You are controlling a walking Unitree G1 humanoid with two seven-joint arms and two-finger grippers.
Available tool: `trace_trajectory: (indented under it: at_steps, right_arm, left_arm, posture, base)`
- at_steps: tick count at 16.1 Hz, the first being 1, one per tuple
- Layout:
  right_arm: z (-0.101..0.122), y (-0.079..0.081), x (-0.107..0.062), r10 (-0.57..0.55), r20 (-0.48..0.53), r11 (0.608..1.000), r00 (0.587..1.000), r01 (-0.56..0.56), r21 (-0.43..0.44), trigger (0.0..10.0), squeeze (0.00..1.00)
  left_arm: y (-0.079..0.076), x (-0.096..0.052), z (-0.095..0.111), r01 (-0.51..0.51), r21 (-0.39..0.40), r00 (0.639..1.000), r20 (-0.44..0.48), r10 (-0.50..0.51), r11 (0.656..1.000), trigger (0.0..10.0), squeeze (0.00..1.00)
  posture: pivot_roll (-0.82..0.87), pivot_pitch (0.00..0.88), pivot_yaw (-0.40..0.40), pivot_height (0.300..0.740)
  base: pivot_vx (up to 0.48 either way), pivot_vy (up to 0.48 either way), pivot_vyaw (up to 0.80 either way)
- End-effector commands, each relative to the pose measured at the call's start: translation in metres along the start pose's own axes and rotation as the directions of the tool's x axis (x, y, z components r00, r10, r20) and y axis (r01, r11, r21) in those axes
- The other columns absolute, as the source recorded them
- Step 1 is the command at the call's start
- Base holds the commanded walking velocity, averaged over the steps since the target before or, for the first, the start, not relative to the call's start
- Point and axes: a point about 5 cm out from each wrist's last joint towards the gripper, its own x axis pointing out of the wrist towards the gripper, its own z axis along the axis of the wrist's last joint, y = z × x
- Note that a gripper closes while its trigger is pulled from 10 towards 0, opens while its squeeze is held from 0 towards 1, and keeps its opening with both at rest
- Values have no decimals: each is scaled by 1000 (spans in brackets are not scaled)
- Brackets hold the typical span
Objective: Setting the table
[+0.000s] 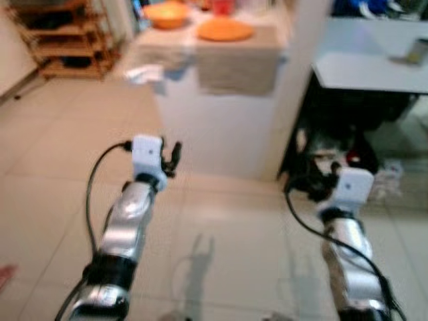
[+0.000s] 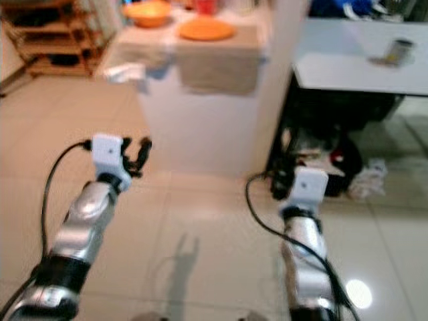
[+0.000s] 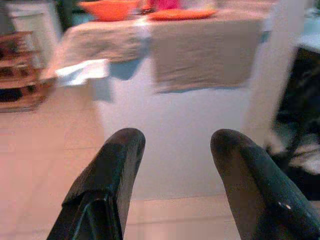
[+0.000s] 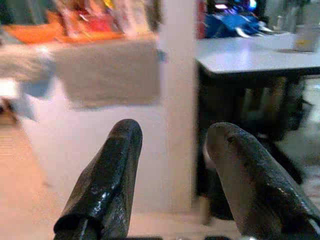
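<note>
An orange plate (image 1: 225,29) and an orange bowl (image 1: 166,15) sit on a white counter (image 1: 221,127) draped with beige cloths (image 1: 237,63). A red cup (image 1: 222,7) stands behind the plate. Both arms are held out at about counter-top height over the tiled floor, short of the counter. My left gripper (image 1: 172,157) is open and empty, and the left wrist view shows its fingers (image 3: 110,180) apart and aimed at the counter front. My right gripper (image 1: 328,177) is open too, with its fingers (image 4: 107,175) pointing at the counter's white corner post.
A pale table (image 1: 374,67) stands at the right with a small cup (image 1: 418,51) on it and dark clutter (image 1: 341,157) beneath. A wooden shelf rack (image 1: 63,40) stands far left. A blue-white cloth (image 1: 144,73) hangs off the counter's left corner.
</note>
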Motion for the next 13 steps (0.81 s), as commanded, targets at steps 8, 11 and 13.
trace_trajectory:
  at_steps: [8,11,13]
  right_arm:
    - [7,-1,-11,6,10,999,1000,-6,-36,10000,0]
    - [4,1,-9,13,7,999,1000,-13,-48,10000,0]
    - [2,-2,-10,4,-1,998,1000,-4,-57,10000,0]
  left_arm:
    - [-22,6,31,104,30,991,83,-106,994,10000,0]
    - [-26,6,30,106,11,991,85,-106,994,10000,0]
    - [-31,5,29,123,15,988,90,-123,992,10000,0]
  posture:
    - [-18,0,37,722]
    - [-23,0,36,722]
    - [-26,0,35,722]
  base:
    - [58,300,0]
    - [464,0,0]
    - [458,0,0]
